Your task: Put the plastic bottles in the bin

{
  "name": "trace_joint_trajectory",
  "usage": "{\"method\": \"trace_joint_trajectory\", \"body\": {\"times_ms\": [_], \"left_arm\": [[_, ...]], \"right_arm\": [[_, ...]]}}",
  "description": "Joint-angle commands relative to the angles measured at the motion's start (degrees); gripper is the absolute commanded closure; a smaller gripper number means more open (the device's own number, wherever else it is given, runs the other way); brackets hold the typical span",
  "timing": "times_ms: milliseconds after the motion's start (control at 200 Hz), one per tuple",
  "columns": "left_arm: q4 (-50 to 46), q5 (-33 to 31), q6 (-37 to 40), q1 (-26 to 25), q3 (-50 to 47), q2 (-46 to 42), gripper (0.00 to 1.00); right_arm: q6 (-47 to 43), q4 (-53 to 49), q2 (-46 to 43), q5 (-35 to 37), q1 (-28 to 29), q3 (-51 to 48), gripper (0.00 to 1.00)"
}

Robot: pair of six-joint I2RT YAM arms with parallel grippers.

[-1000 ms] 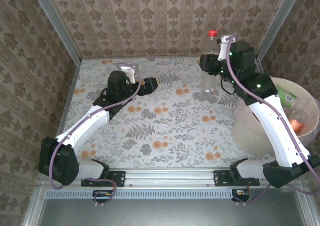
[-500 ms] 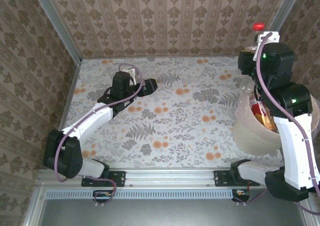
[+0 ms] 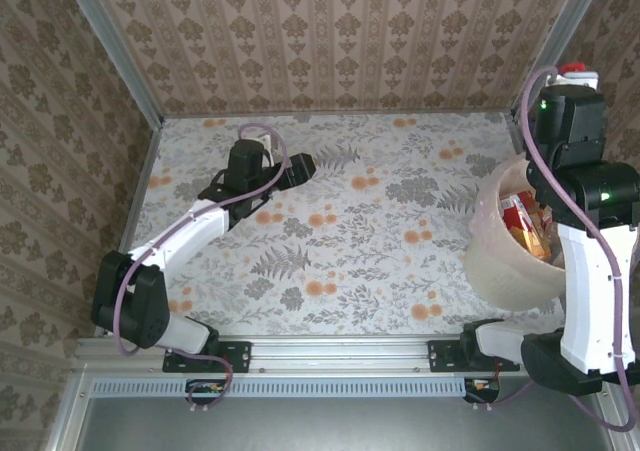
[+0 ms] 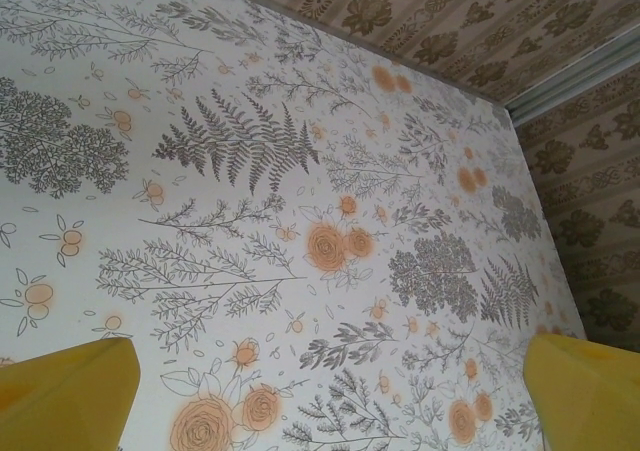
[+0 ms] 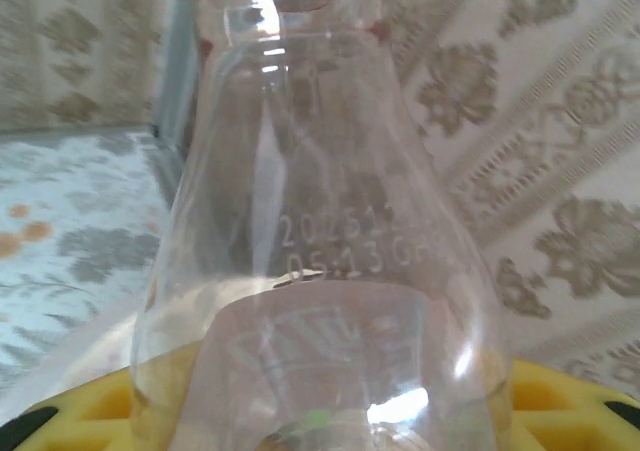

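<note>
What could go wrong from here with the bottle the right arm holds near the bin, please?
The clear red-capped bottle is smooth, held by the right fingers below its shoulder, so it may slip or tilt.
From above, its cap sits by the back corner, perhaps past the bin; released now, it could miss.
Bottles already in the bin might bounce it out.
</note>
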Motion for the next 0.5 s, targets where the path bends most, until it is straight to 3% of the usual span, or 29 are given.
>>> {"method": "trace_joint_trajectory", "body": {"times_ms": [0,225,495], "left_arm": [[-1.82,0.47,-1.36,0.42,3.23,1.66,0.0],[-3.83,2.58,-2.99,-0.04,6.61,3.95,0.0],[-7.3,-0.02,-1.86,-3.19,10.56,5.55,0.0]], "right_arm": [[-1.54,-3.26,-0.93,3.09,-4.58,-4.27,0.53],[5.7,-4.74,-0.1,-2.65,-13.63,-9.61,0.5],[5.32,-3.92,1.9,-9.15,-22.05,-16.68,0.43]]}}
